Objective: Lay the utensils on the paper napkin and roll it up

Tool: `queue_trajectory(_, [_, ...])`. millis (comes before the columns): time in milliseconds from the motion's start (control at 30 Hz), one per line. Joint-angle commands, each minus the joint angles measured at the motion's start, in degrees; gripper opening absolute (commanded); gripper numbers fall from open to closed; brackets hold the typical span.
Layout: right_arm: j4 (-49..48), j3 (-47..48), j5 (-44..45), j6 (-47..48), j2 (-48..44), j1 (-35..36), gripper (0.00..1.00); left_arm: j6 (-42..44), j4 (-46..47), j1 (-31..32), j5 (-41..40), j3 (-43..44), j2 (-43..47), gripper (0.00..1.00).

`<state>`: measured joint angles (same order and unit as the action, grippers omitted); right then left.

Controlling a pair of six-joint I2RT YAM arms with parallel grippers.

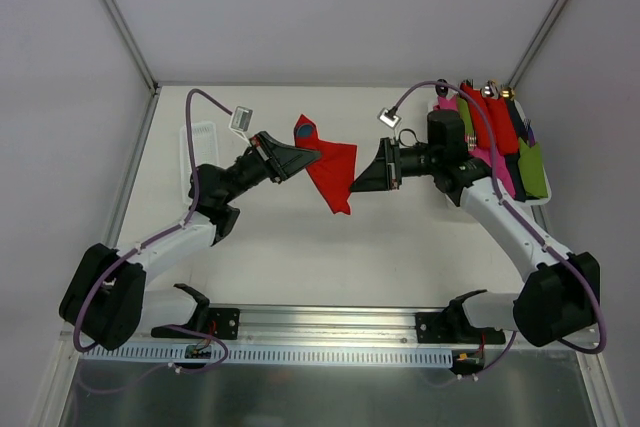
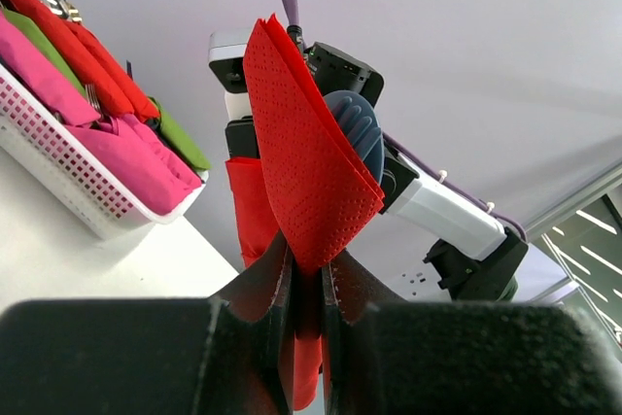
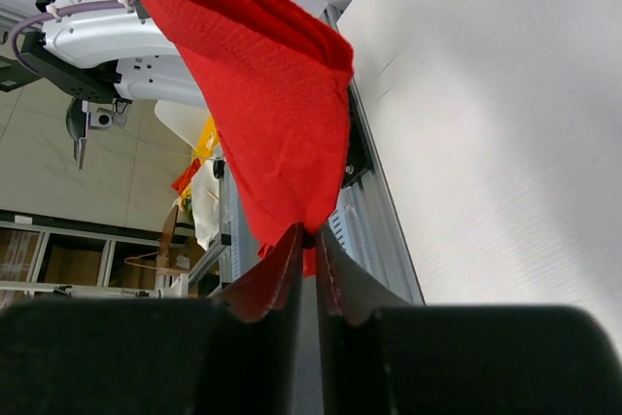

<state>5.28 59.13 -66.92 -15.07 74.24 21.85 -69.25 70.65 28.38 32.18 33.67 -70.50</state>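
The red paper napkin (image 1: 335,172) hangs in the air over the middle of the table, stretched between my two grippers. My left gripper (image 1: 313,154) is shut on its upper left part, and the paper rises folded out of the jaws (image 2: 306,172). My right gripper (image 1: 356,187) is shut on its lower right corner; in the right wrist view the paper (image 3: 272,104) fans out from the pinched tip. A grey-blue ridged piece (image 2: 355,128) shows behind the fold; what it is I cannot tell. Metal utensil ends (image 1: 487,90) stick out of rolled bundles in the basket.
A white basket (image 1: 447,190) at the far right holds red, pink and green rolled bundles; it also shows in the left wrist view (image 2: 68,182). A clear tray (image 1: 200,147) lies at the far left. Both arms lean inward over the table.
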Motion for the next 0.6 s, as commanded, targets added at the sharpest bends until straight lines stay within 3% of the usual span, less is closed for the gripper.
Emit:
queue_trajectory(0, [-3.96, 0.19, -1.47, -1.98, -1.99, -0.31, 0.11, 0.79, 8.10, -0.61, -1.16, 1.57, 2.12, 0.00])
queue_trajectory(100, [-3.70, 0.46, 1.08, -1.89, -3.65, -2.94, 0.13, 1.22, 6.43, -0.96, -1.95, 0.96, 3.08, 0.00])
queue_trajectory(233, [11.36, 6.33, 11.34, 12.55, -9.45, -5.32, 0.22, 2.98, 0.82, -1.49, -3.00, 0.87, 4.58, 0.00])
queue_trajectory(300, [15.45, 11.15, 17.24, 14.54, -11.22, -5.24, 0.27, 4.30, -2.87, -1.49, -3.70, 1.13, 5.45, 0.00])
queue_trajectory(500, [18.45, 17.67, 21.74, 18.41, -9.21, -3.05, 0.59, 4.83, -5.97, -1.40, -3.80, 1.57, 5.46, 0.00])
queue_trajectory(567, [18.80, 19.52, 23.05, 19.55, -8.67, -0.24, 0.63, 4.57, -6.14, -1.49, -3.80, 1.57, 5.29, 0.00])
